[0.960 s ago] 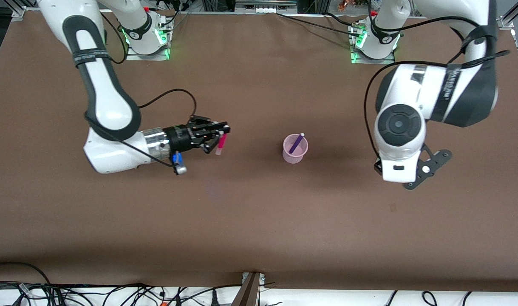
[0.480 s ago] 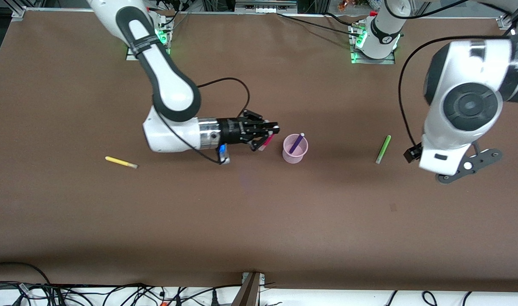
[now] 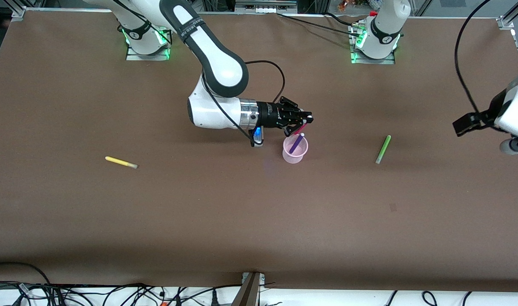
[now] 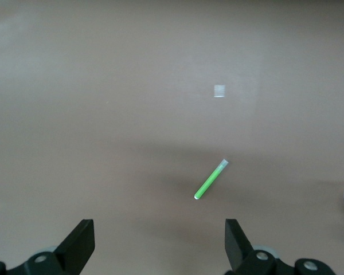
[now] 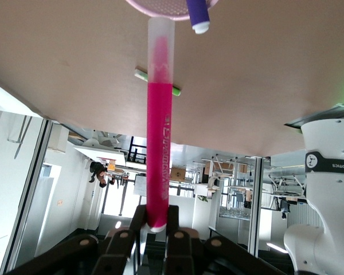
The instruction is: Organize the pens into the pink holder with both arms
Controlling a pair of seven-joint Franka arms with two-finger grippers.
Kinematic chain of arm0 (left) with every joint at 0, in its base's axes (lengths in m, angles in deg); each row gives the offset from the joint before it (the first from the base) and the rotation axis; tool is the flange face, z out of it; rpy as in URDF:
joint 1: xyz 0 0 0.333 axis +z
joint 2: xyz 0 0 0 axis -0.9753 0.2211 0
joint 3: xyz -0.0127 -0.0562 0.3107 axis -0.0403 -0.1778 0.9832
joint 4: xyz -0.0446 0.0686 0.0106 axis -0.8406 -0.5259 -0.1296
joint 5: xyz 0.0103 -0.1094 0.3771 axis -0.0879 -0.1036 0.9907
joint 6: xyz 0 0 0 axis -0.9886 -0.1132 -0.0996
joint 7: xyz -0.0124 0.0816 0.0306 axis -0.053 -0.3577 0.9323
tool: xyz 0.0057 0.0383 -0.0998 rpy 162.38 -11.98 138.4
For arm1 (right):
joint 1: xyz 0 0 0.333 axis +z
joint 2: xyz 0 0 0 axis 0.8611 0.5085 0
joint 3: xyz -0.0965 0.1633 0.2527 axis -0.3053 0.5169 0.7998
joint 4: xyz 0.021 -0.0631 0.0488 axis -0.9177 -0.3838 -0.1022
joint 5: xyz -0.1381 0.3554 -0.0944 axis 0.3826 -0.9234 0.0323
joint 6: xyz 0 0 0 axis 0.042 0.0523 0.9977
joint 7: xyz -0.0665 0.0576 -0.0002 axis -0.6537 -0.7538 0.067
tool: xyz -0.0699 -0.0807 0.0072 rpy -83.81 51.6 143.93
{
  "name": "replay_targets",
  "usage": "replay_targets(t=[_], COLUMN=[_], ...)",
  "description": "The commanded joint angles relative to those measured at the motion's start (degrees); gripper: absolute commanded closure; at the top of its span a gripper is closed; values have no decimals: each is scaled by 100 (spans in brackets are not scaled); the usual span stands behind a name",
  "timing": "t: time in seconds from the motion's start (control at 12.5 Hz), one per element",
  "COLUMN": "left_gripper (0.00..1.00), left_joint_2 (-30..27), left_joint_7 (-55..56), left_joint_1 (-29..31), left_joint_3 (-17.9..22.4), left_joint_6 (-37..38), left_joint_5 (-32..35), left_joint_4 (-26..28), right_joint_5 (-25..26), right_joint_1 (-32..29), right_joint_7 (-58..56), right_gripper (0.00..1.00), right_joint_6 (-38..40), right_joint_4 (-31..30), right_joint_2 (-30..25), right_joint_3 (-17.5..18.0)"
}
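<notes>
The pink holder stands mid-table with the purple pen leaning inside it. My right gripper hovers just over the holder's rim, shut on the magenta pen. In the right wrist view the magenta pen runs from the right gripper to the holder's rim, beside the purple pen. The green pen lies toward the left arm's end and the yellow pen toward the right arm's end. My left gripper is open, high over the table near the green pen.
The brown table is bare nearer the front camera. Both arm bases stand along the table's edge farthest from the front camera. Cables run below the table's front edge.
My right arm carried the magenta pen from the right arm's end over to the holder. My left arm drew back toward its own end, uncovering the green pen.
</notes>
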Motion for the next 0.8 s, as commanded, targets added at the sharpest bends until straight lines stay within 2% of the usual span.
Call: replay_targets(t=[0.0, 0.16, 0.4, 0.72], left_gripper=[0, 0, 0, 0], left_joint_2=[-798, -860, -1317, -1449], left_joint_7=[-884, -1369, -1318, -747], left_joint_1=[653, 796, 805, 849], left_joint_3=[-236, -281, -290, -246], left_joint_6=[-665, -1025, -1598, -1450], left_joint_5=[-669, -742, -681, -751], left_joint_4=[1253, 1361, 2168, 2171], right_joint_5=[-101, -66, -31, -31], right_joint_1=[246, 247, 212, 194], right_joint_7=[-55, -195, -634, -872], right_gripper=[100, 100, 100, 100], right_joint_6=[-264, -256, -221, -212], right_joint_4=[252, 252, 261, 261], right_joint_2=[259, 312, 409, 540], right_joint_3=[-47, -56, -56, -65])
